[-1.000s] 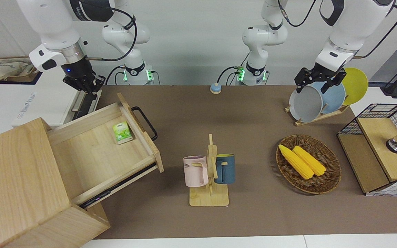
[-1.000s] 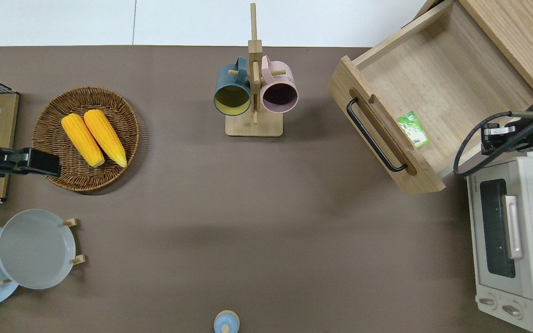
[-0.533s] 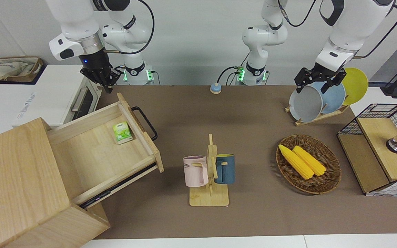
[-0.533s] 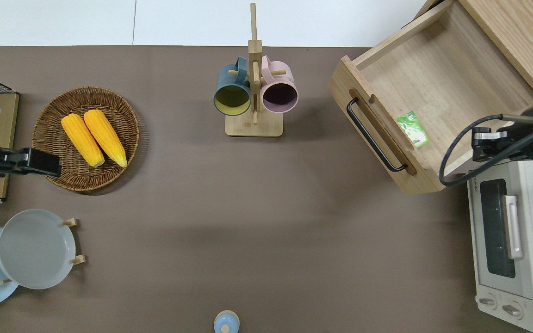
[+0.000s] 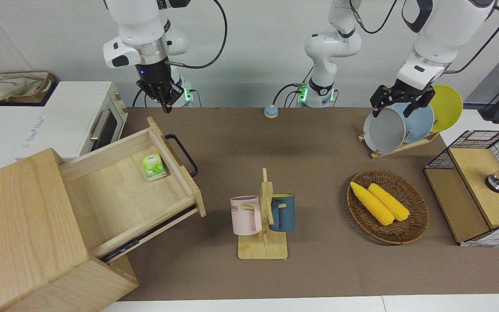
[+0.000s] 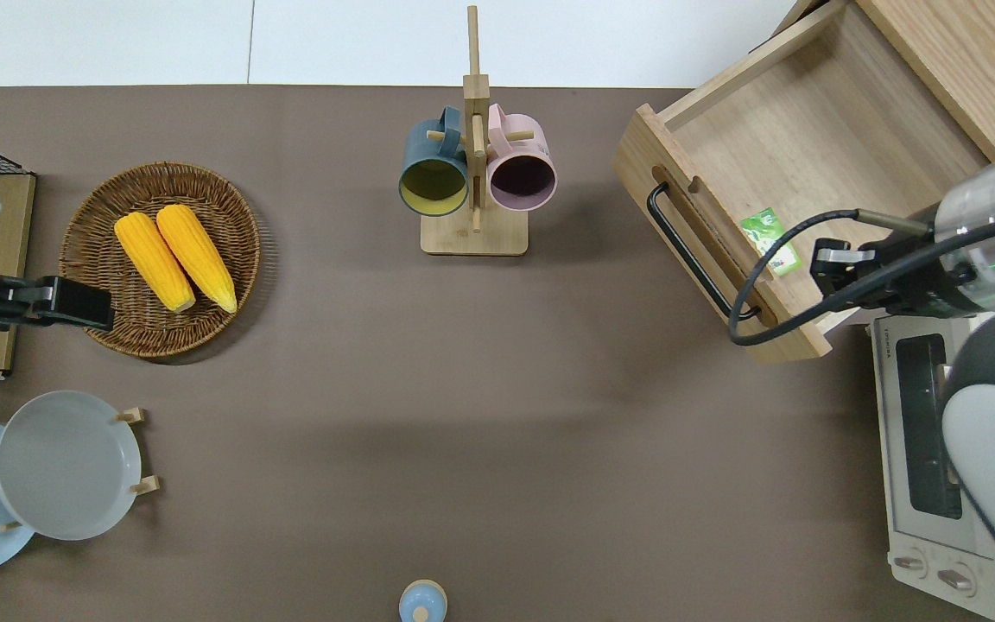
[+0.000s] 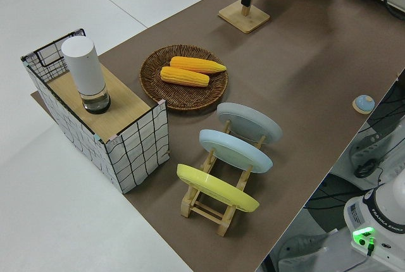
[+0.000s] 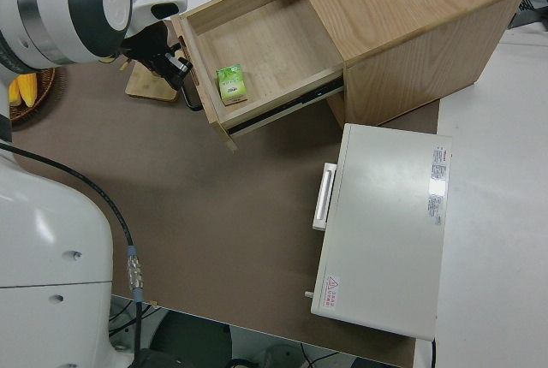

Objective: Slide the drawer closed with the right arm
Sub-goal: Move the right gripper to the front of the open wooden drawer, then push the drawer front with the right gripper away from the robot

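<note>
drawer (image 5: 137, 182) open, right arm (image 5: 139, 39) raised above it.

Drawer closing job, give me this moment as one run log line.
phase: approach | drawer: open, green packet inside | right gripper: over the drawer front by the black handle, no contact seen | left arm: parked

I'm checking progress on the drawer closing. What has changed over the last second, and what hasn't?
The right arm's tool swung from over the toaster oven toward the drawer, and is now over its front panel near the handle. It has taken hold of nothing. The drawer stays fully open with the green packet inside; the left arm stays parked.
</note>
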Controlling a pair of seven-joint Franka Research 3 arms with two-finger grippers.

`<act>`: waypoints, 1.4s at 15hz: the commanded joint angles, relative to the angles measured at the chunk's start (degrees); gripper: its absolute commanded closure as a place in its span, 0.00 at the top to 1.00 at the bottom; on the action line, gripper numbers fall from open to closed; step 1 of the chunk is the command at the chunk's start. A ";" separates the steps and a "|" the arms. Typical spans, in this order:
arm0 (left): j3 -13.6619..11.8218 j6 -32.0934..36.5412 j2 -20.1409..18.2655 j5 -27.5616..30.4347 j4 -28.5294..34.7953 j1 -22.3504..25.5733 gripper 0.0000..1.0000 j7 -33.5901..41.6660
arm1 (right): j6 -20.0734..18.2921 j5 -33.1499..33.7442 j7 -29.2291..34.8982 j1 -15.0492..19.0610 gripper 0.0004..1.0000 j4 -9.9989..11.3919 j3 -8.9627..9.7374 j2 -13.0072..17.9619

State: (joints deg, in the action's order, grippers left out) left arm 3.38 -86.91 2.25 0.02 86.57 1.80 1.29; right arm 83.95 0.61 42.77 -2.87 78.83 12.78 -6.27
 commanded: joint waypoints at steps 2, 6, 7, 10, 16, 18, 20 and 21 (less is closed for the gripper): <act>0.40 1.13 0.65 -0.98 -1.40 0.31 0.99 0.56 | 2.71 -0.35 12.23 0.49 0.00 -0.35 3.82 -3.83; 0.40 1.13 0.65 -0.98 -1.40 0.31 0.99 0.47 | 5.08 0.35 20.49 -2.40 0.00 0.00 4.09 -7.00; 0.40 1.13 0.65 -0.98 -1.40 0.31 0.99 0.56 | 6.04 0.27 22.95 -3.01 0.00 0.00 4.09 -7.87; 0.40 1.13 0.65 -0.98 -1.40 0.31 0.99 0.56 | 8.42 0.27 27.35 -3.55 0.00 0.27 4.09 -10.34; 0.40 1.13 0.65 -0.98 -1.49 0.31 0.99 0.47 | 11.49 3.60 30.97 -3.72 0.00 3.52 4.01 -13.24; 0.40 1.13 0.65 -0.98 -1.49 0.31 0.99 0.56 | 12.46 4.48 30.80 -3.46 0.00 3.96 3.66 -13.51; 0.40 1.13 0.65 -0.98 -1.49 0.31 0.99 0.56 | 13.25 5.27 30.62 -2.93 0.00 3.96 3.65 -13.86; 0.40 1.13 0.65 -0.98 -1.49 0.31 0.99 0.56 | 13.96 5.54 30.53 -2.85 0.00 3.96 3.65 -14.12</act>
State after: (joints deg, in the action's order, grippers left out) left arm 3.38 -86.91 2.25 0.02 86.57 1.80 1.29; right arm 95.52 4.52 72.32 -6.53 81.95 16.05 -20.36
